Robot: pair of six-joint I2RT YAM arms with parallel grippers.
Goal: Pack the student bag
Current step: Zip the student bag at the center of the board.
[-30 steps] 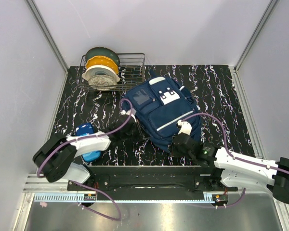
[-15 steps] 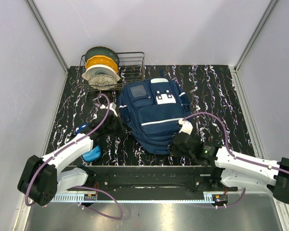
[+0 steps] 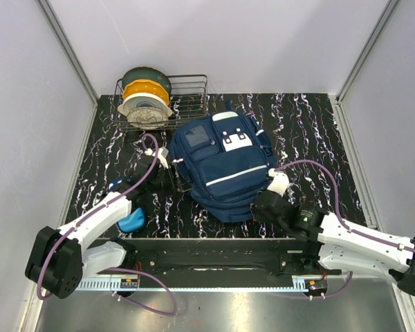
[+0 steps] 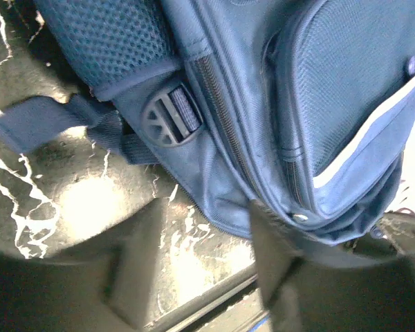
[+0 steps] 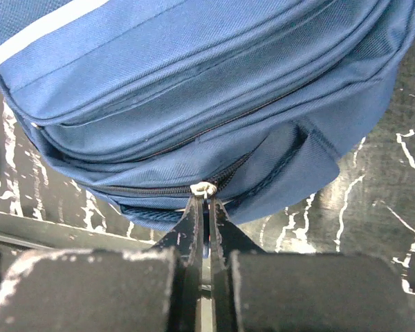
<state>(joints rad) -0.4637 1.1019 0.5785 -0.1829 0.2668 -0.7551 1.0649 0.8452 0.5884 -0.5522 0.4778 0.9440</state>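
Likely unzipping the student bag point(image 3: 225, 166): your right gripper point(image 5: 206, 211) pinches its zipper pull point(image 5: 206, 188), left gripper point(image 4: 204, 232) gapes beside it; pull steadily next.

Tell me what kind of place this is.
Likely a robot lab test cell: plain grey walls enclose a black marbled tabletop holding a navy blue fabric backpack and a wire rack of bowls and plates.

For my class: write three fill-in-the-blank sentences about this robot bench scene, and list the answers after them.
The right gripper is ____ on the zipper pull of the student bag. The left gripper has its jaws ____, holding nothing. The wire rack holds ____ dishes.
Answers: shut; open; four.
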